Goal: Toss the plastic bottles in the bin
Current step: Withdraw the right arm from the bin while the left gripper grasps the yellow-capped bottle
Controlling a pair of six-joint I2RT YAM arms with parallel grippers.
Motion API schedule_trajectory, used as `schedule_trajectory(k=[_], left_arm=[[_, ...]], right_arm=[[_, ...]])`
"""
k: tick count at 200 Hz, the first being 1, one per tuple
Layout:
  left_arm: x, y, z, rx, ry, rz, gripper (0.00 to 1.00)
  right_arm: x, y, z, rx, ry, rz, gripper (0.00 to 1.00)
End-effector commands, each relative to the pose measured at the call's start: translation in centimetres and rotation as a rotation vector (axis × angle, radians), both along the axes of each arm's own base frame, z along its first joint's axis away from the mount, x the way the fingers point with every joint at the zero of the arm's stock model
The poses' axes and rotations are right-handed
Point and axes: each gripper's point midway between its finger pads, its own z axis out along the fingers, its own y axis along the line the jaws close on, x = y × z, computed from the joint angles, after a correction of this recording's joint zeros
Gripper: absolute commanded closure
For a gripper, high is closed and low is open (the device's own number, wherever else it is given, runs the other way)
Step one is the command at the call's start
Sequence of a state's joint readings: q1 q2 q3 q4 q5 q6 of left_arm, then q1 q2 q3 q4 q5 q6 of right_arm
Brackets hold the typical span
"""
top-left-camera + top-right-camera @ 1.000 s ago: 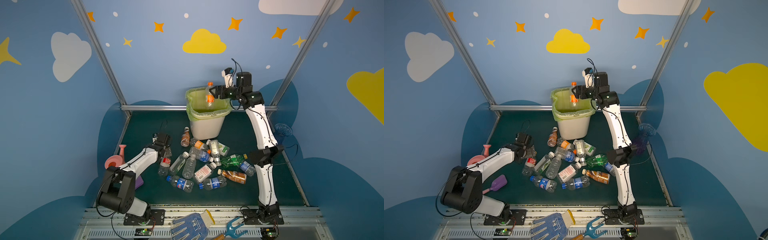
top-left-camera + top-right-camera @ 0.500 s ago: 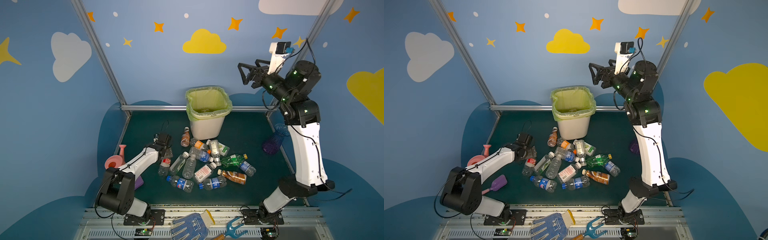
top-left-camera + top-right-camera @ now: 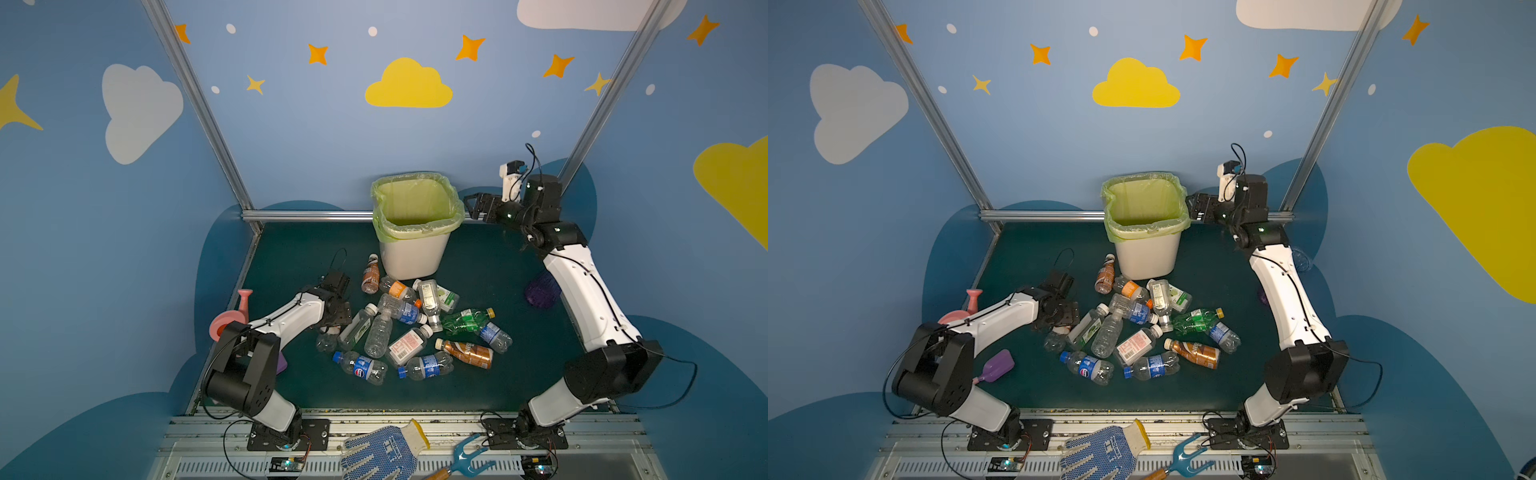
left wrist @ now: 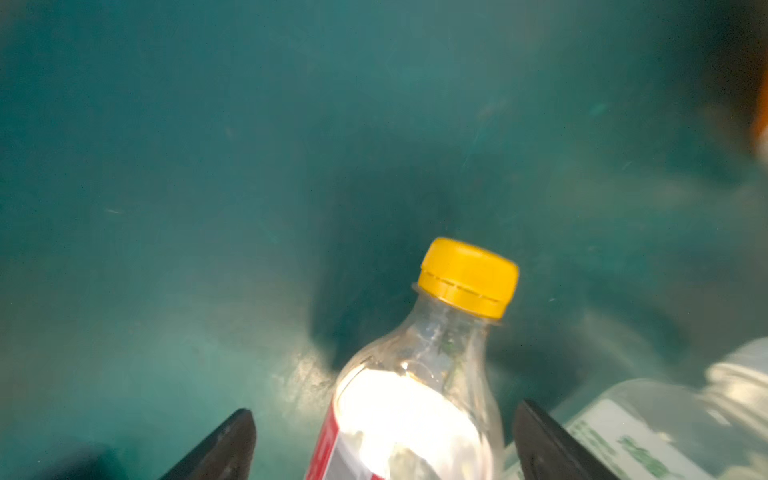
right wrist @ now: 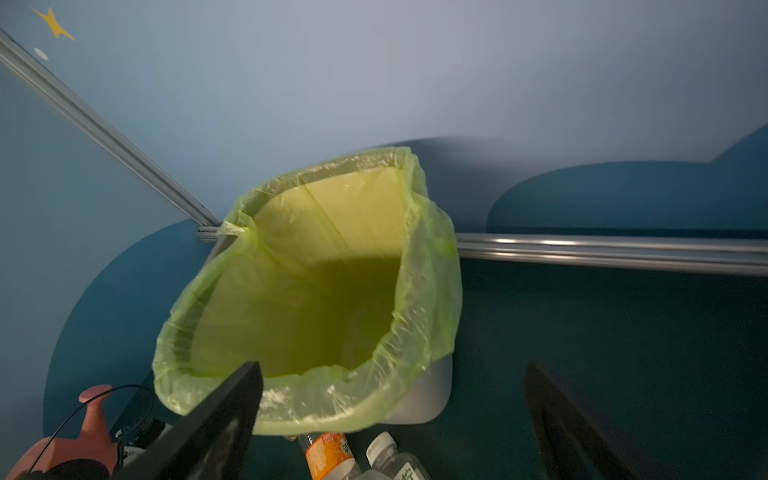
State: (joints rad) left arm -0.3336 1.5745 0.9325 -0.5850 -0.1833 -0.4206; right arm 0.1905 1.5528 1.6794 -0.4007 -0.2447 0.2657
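The left end effector [image 4: 384, 409] stood wide astride a clear yellow-capped plastic bottle [image 4: 432, 357] on the dark green tabletop [image 3: 291, 257] (seemingly untouched, the view being blurred), so the pick-up likely called next for closing, while the right end effector [image 3: 471, 207] hung wide, empty, beside the white bag-lined bin [image 3: 415, 257].

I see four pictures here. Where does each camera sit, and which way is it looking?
Top views: high above the front edge, looking down on bottles, bin, left arm and right arm.
Left wrist: low over the mat, facing a yellow-capped bottle between the open left gripper fingers.
Right wrist: up beside the bin, looking into its lined mouth past the open right gripper.
Shared: top views and right wrist both show bin and pink watering can.
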Motion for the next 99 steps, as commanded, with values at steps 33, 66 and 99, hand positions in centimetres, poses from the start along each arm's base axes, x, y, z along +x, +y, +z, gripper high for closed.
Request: schedule_trajectory(k=[33,66,99], left_arm=[[0.1,0.1,-1.2,-0.018,0.084,0.023,0.17],[0.3,0.5,-1.7,-0.036,0.097,0.046,0.26],[0.5,0.6,-1.7,-0.05,0.102,0.051,0.38]], right_arm=[[-3.9,-5.0,-2.4,0.043,0.02,-0.12,0.02],[-5.4,-8.0,-6.8,0.063,0.113,-0.204,0.02],[-7.0,-9.9,-9.7,0.084,0.174,-0.263,0.02]])
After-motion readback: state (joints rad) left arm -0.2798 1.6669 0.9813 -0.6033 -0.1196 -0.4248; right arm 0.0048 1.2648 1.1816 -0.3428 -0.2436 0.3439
